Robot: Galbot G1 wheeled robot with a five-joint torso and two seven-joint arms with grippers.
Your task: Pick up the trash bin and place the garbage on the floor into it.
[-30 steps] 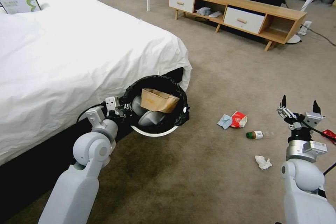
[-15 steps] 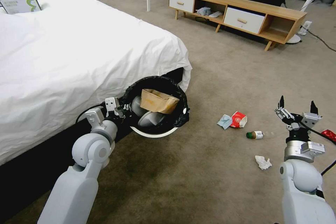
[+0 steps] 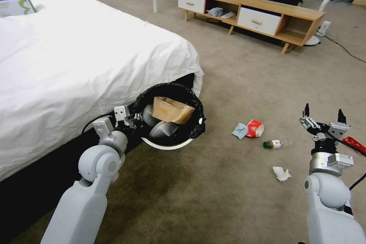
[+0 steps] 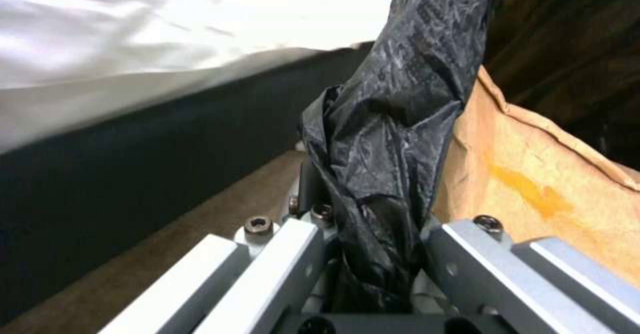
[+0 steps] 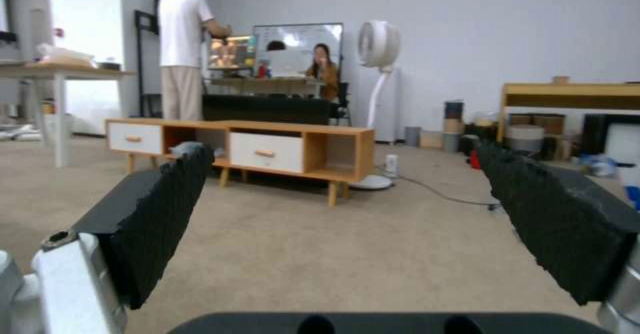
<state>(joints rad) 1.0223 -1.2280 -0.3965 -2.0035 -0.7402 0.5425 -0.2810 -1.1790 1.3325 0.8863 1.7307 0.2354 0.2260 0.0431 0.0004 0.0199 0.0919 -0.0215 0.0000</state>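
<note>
The trash bin (image 3: 167, 145), white with a black bag over its rim, hangs tilted beside the bed, its mouth facing me. My left gripper (image 3: 132, 118) is shut on its bagged rim (image 4: 380, 163). A brown paper bag (image 3: 171, 109) lies inside the bin. On the carpet lie a light blue mask (image 3: 239, 130), a red-white packet (image 3: 254, 128), a green-capped bottle (image 3: 272, 144), a crumpled tissue (image 3: 281, 174) and a red wrapper (image 3: 354, 143). My right gripper (image 3: 323, 116) hovers open above the floor, right of the bottle, with nothing between its black pads (image 5: 160, 209).
The white-sheeted bed (image 3: 76, 65) fills the left side, its dark base just behind the bin. A low wooden cabinet (image 3: 251, 15) stands well in front of the far wall, with a fan base (image 3: 313, 40) and cable to its right. Open carpet (image 3: 213, 183) lies between my arms.
The whole picture has shifted slightly left, so the camera has moved. The left gripper still holds the bin in the same pose. The right gripper has kept its height.
</note>
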